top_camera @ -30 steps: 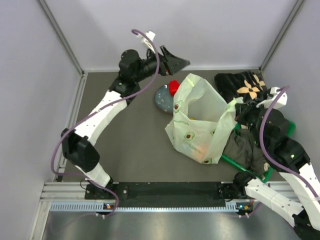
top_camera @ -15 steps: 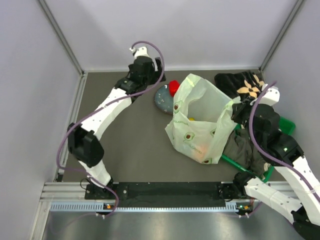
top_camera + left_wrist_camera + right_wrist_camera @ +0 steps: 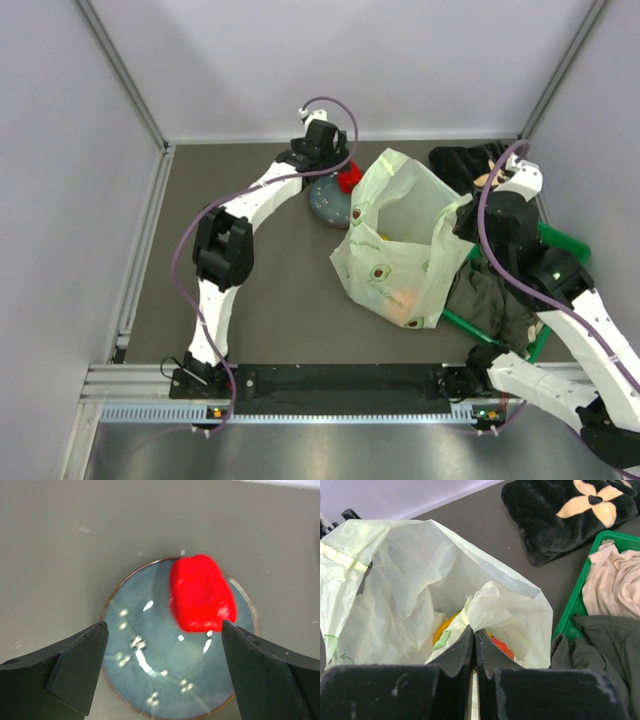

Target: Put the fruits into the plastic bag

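Worktop (image 3: 260,270) of dark grey spans the walled cell in the top view, and on it, a little toward 3 o'clock from its middle, stands the plastic bag (image 3: 395,255), pale green and translucent with small avocado prints, its mouth gaping upward. At 4 o'clock from the bag lies a green basket (image 3: 560,245) heaped with clothes (image 3: 612,580), olive and pale pink, pressed against the bag's side. At 1 o'clock from the bag sits a black plush cloth (image 3: 560,515) with a cream flower on it. At 11 o'clock, just beside the bag's rim, rests a round grey-blue plate (image 3: 150,670). The left gripper (image 3: 164,630) hangs right over that plate, fingers spread wide and grasping nothing. The right gripper (image 3: 474,635) is clenched on a fold of the bag's near rim at its 3 o'clock side, holding the mouth up. A red fruit (image 3: 201,600) lies on the plate toward its 1 o'clock edge, between the spread fingers in the wrist view but apart from both. Inside the bag, yellow-orange and red fruits (image 3: 445,627) show at the bottom, partly hidden by the pinched fold.
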Controlling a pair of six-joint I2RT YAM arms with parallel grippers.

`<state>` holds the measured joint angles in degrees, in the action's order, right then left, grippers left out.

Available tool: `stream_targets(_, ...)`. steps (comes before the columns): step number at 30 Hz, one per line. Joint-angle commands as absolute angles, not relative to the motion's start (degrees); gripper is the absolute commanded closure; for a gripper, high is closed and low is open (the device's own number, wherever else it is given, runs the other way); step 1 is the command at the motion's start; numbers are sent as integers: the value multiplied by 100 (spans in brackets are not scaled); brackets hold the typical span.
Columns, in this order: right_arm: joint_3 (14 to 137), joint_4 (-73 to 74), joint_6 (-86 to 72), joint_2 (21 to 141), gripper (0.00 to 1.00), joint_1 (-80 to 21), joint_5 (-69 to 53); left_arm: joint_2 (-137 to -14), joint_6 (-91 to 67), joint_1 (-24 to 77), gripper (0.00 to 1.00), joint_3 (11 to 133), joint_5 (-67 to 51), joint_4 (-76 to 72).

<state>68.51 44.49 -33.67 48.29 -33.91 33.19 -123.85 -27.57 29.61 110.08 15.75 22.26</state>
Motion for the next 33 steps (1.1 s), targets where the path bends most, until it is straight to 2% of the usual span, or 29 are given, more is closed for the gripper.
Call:
stream_targets(1,7233,4482,-3437,5027,100,-3340,3252,-12769,-2961,2936,1,11697,1231,1872)
stream_targets(8,7233,4509,-3445,5071,100,-3349,3296,-13227,-3296,2944,1,11900,800,1608)
stream_targets(12,7225,4509,-3454,5062,100,-3340,3313,-13666,-3296,2936,1,12426,695,1925)
stream_targets(28,7189,4395,-3375,5071,100,-3349,3366,-14212,-3454,2944,2,12507,246,1644)
stream_targets(33,7181,4377,-3366,5071,100,-3340,3366,-14265,-3384,2944,9,12516,167,1626)
